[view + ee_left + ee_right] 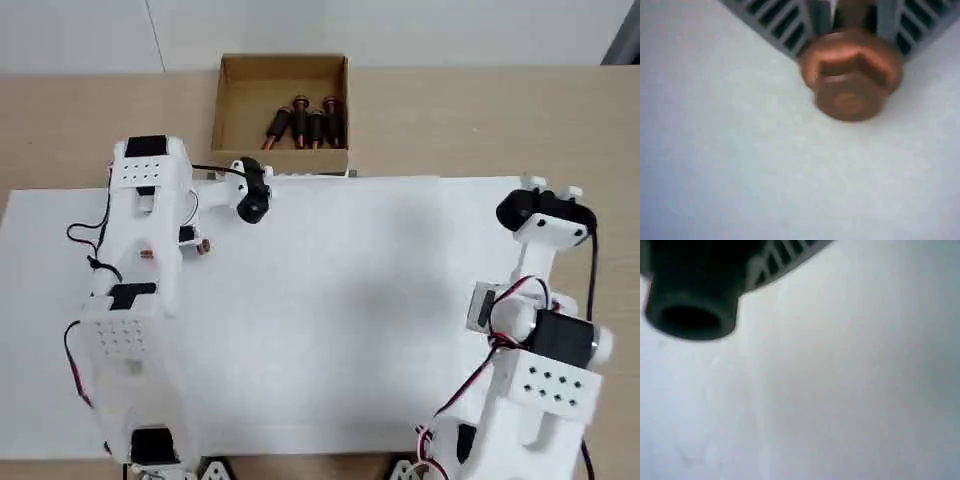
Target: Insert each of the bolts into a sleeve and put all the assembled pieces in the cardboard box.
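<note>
A copper bolt (850, 75) sits between the grey ribbed fingers (775, 22) of my left gripper (852, 20), its hex head just above the white sheet. From above, the bolt (203, 247) shows as a small copper tip beside the left arm at the sheet's left. My right gripper (705, 260) is shut on a black sleeve (690, 307), whose hollow end hangs close over the sheet. The right arm (540, 300) stands at the sheet's right edge. The cardboard box (221, 105) at the back holds several assembled pieces (305, 122).
A large white sheet (340, 310) covers most of the wooden table (480, 120). The left arm's black wrist camera (252, 196) sticks out near the box's front wall. Wide bare sheet lies between the two arms.
</note>
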Motion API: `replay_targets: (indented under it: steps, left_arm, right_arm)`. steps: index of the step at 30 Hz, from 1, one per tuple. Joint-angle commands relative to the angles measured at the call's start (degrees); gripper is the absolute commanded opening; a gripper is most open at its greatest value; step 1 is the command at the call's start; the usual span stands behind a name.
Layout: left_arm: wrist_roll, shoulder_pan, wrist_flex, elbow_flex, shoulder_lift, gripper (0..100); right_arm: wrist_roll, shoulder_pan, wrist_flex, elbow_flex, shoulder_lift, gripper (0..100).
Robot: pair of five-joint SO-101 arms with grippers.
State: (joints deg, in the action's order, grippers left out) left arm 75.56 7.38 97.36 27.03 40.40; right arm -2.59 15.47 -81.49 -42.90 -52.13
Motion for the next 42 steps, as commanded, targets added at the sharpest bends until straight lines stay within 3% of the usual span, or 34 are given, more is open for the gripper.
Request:
replay_targets:
  steps: [1,9,12,15,19,25,28,34,42]
  left_arm:
    - [4.66,-0.97,2.99,5.76,-0.7,1]
    - [-6.15,-4.22,2.99,7.6,-10.46,1]
    - [-11.16,-7.21,2.99,5.14,-15.74,1]
    - [-21.89,-10.37,2.99,2.15,-20.66,1]
    - [-38.15,-14.15,2.99,1.36,-28.92,1]
    - [-47.91,-21.71,2.9,-0.92,-39.12,1]
    - [-56.35,-24.79,2.81,-4.26,-44.75,1]
    - [-73.23,-29.71,2.46,-13.58,-57.67,1]
    - [-88.35,-29.89,-8.0,-32.57,-75.52,0]
  right_arm:
    - [0.18,-0.57,-0.22,0.79,-1.27,0.4]
    - [0.09,-0.57,-3.3,5.98,-1.27,0.4]
    - [-3.52,-0.57,-4.35,8.09,-1.27,0.4]
    - [-8.62,-0.57,-6.81,9.67,-1.27,0.4]
    - [-8.88,-0.57,-11.12,14.15,-1.27,0.4]
    - [-9.14,-0.31,-15.34,23.03,-1.54,0.4]
    - [-9.14,-0.31,-15.08,24.88,-5.14,0.4]
    - [-9.23,-0.57,-14.73,20.48,-17.27,0.4]
    - [-5.19,-0.57,-6.73,7.03,-29.05,0.3]
